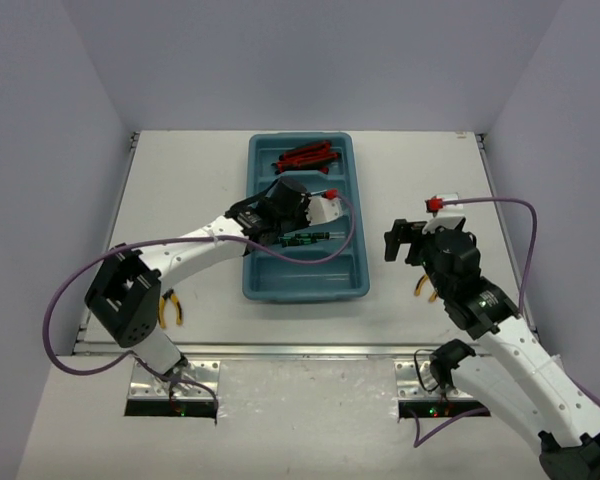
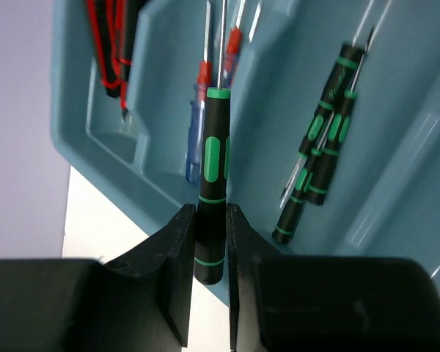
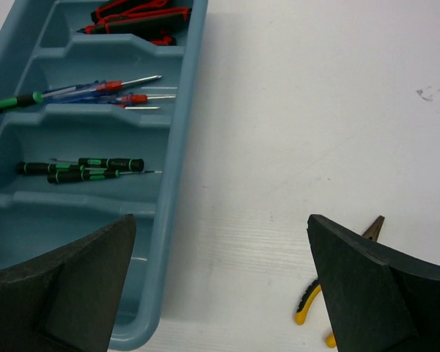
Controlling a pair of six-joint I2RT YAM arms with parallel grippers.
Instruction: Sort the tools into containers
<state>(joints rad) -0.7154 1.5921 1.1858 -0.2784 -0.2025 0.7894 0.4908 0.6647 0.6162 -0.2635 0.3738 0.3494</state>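
The teal tray (image 1: 306, 292) holds red-black utility knives (image 1: 308, 156) in its far compartment, blue and red-handled screwdrivers (image 3: 106, 91) in the second, and black-green screwdrivers (image 3: 79, 169) in the third. My left gripper (image 1: 283, 204) is over the tray's left side, shut on a black-green screwdriver (image 2: 212, 183) held by its butt end. My right gripper (image 1: 405, 240) is open and empty to the right of the tray, above bare table. Yellow-handled pliers (image 3: 314, 297) lie just under its right finger.
A second pair of yellow-handled pliers (image 1: 170, 308) lies on the table left of the tray, near my left arm's base. The tray's nearest compartment (image 1: 305, 275) has no tool showing in it. Purple cables loop beside both arms.
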